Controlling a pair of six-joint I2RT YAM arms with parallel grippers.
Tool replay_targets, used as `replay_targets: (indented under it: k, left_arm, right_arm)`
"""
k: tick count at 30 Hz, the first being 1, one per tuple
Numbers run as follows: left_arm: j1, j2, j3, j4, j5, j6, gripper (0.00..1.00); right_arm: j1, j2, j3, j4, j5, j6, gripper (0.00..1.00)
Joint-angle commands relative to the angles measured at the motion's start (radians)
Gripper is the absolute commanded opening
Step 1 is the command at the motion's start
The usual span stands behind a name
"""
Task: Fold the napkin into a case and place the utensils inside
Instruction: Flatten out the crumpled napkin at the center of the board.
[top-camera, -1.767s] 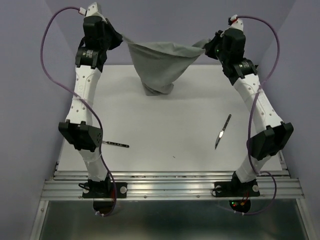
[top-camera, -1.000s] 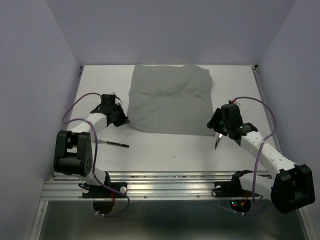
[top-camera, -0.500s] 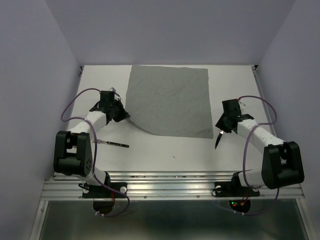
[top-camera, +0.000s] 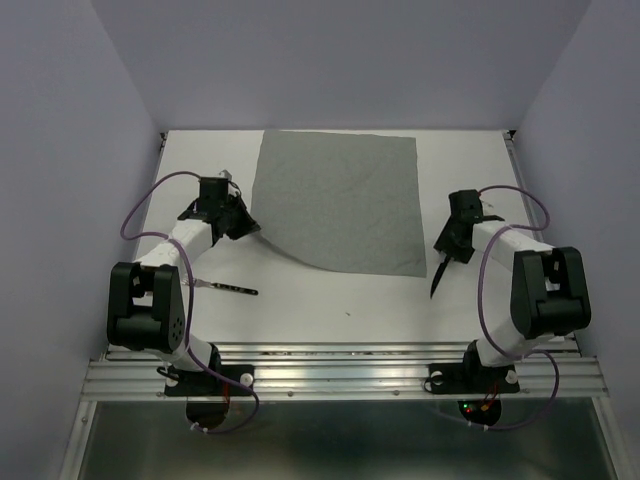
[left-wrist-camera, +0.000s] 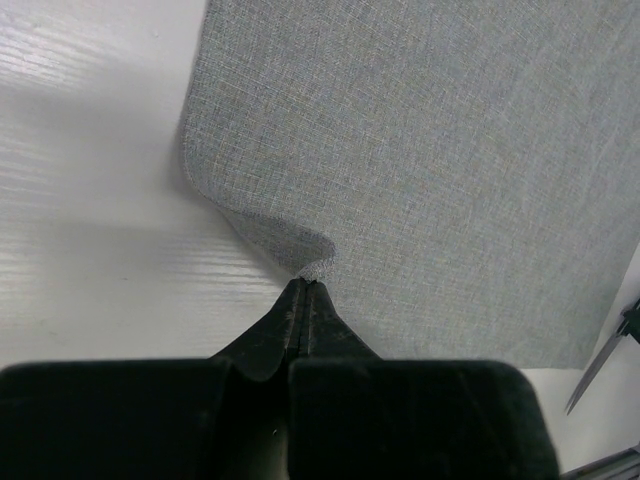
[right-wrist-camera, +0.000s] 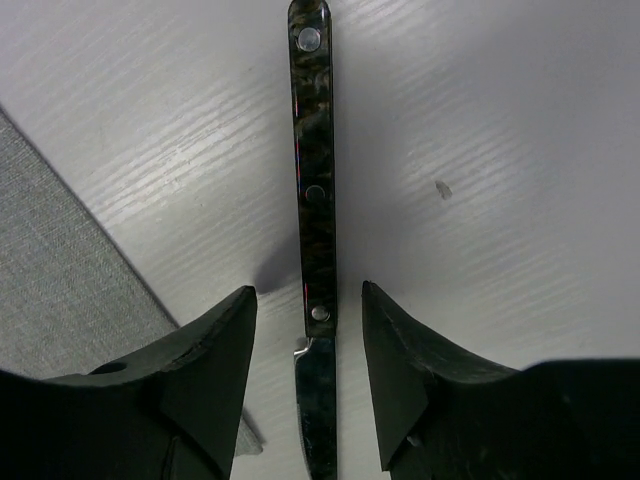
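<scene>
**Overhead view.** The grey napkin (top-camera: 338, 200) lies spread flat on the white surface (top-camera: 350, 305). It fills the 12 o'clock half, and its far edge runs close to the back wall. Its 7 o'clock corner is drawn up off the surface and curled inward, so the near edge curves instead of running straight. The left arm (top-camera: 180, 240) reaches in from 9 o'clock to that corner. The right arm (top-camera: 500, 245) is bent back on itself at 3 o'clock, with its wrist just beside the napkin's 5 o'clock corner. A knife (top-camera: 437, 280) lies there, just off the cloth and not touching it. A second utensil (top-camera: 228, 289) rests at 8 o'clock, beside the left arm's elbow and well apart from the napkin.

**Left wrist view.** The left jaws are pressed fully together on a small pinch of the napkin (left-wrist-camera: 430, 170) at the lifted corner. The cloth bulges into a soft fold just beyond the tips. The knife (left-wrist-camera: 600, 362) shows at 4 o'clock.

**Right wrist view.** The right jaws stand open and straddle the knife (right-wrist-camera: 311, 200), with a gap on either side, gripping nothing. The knife's dark, mottled, riveted handle points to 12 o'clock. Its blade runs towards 6 o'clock between the fingers (right-wrist-camera: 215, 350). A napkin (right-wrist-camera: 60, 260) corner lies at 8 o'clock.
</scene>
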Motion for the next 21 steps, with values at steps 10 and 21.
replay_targets:
  k: [10, 21]
  left_arm:
    - [-0.005, -0.035, 0.041, -0.015, 0.004, 0.029, 0.0]
    - [-0.006, -0.051, 0.033, -0.02, 0.009, 0.025, 0.0]
  right_arm:
    - [-0.055, 0.15, 0.147, 0.06, 0.094, -0.178, 0.17]
    - [-0.055, 0.278, 0.228, 0.264, 0.318, -0.641, 0.17]
